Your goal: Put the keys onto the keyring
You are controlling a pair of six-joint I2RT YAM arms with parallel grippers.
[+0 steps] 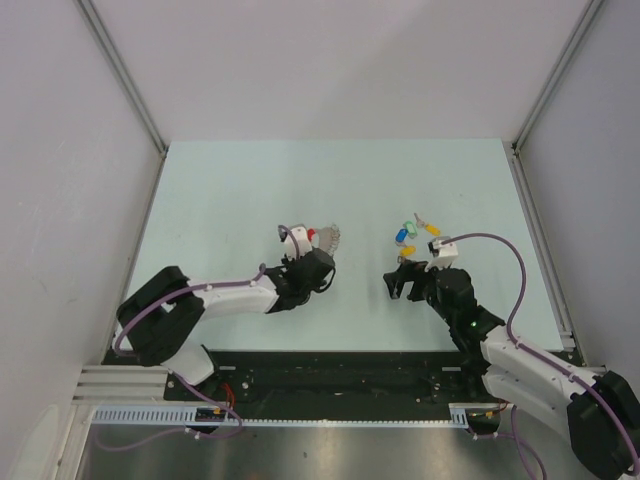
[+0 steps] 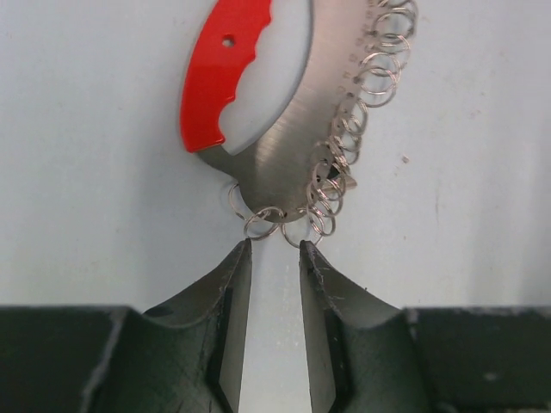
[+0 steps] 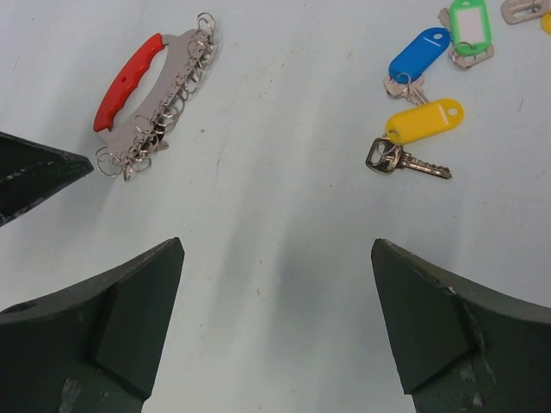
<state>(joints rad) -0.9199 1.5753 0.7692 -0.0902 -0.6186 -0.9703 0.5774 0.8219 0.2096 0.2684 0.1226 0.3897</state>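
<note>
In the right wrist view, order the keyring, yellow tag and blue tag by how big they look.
Largest: keyring. Then yellow tag and blue tag, which look about alike, so I won't rank them.

Red keyring [image 2: 288, 159]; blue, green, yellow keys [image 3: 424, 120]

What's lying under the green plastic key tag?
Under the green plastic key tag lies a silvery metal key, poking out at the tag's left and lower edges. Its middle is covered, so whether it is one key or two cannot be told.
</note>
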